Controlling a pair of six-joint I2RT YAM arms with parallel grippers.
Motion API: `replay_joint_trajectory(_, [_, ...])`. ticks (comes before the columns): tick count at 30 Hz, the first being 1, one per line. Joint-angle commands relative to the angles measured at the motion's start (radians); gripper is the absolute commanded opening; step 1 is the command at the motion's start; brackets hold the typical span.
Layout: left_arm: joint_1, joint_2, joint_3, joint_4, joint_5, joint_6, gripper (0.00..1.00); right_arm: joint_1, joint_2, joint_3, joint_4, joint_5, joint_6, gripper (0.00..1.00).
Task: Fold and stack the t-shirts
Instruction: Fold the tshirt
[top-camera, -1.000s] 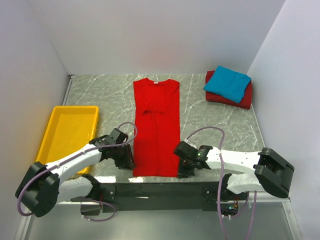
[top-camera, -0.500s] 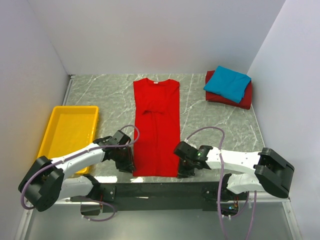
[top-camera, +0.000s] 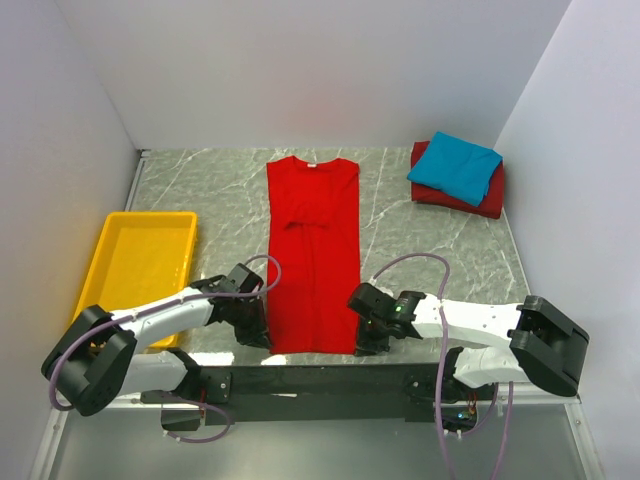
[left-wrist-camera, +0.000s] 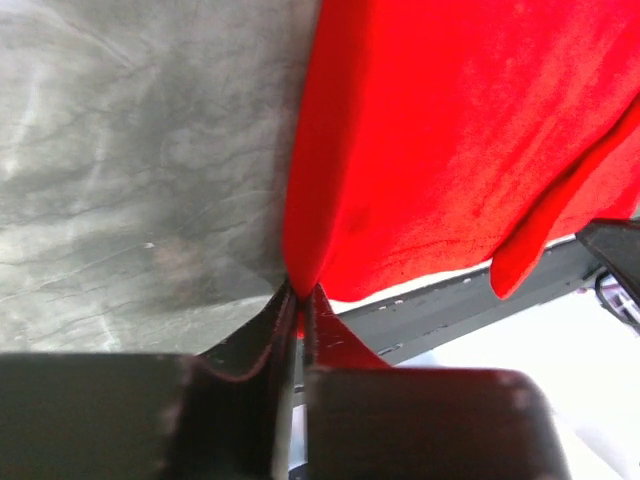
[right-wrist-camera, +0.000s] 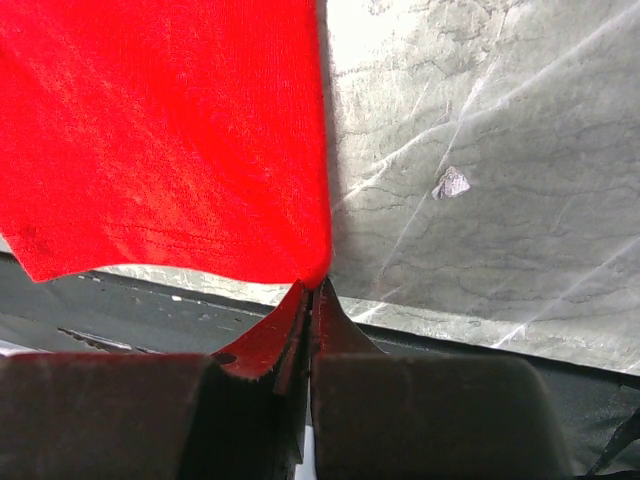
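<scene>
Grips red t-shirt (top-camera: 312, 250), flat on bench (top-camera: 420, 240), collar at 12 o'clock, by both 6 o'clock hem corners, left hand (left-wrist-camera: 298, 296) and right hand (right-wrist-camera: 313, 290) clamped tight. May slip: shallow edge bites.

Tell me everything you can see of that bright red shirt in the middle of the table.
The bright red t-shirt is soft plain cloth with a small white neck label. Folded into a long narrow strip, it lies flat on the grey marbled table, collar far, hem at the near edge. The left claw and right claw are each shut on a hem corner.
</scene>
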Motion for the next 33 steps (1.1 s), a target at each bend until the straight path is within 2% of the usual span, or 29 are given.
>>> replay_joint_trajectory(1, [-0.006,-0.001,-0.027,0.013,-0.008,-0.003,0.01,0.006,-0.010,0.002,-0.019,0.057,-0.003,0.00])
replay_joint_trajectory(8, [-0.006,-0.094,-0.016,-0.053,-0.060,-0.031,0.00,0.005,-0.044,-0.003,-0.069,0.087,0.027,0.00])
replay_joint_trajectory(17, [-0.006,-0.111,-0.018,0.014,-0.001,-0.028,0.00,0.003,-0.050,0.071,-0.108,0.112,-0.005,0.00])
replay_joint_trajectory(27, [-0.006,-0.177,0.062,0.027,-0.053,-0.075,0.00,-0.006,-0.062,0.200,-0.206,0.187,-0.033,0.00])
replay_joint_trajectory(33, [-0.006,-0.139,0.140,0.028,-0.116,-0.049,0.00,-0.073,-0.061,0.244,-0.217,0.208,-0.082,0.00])
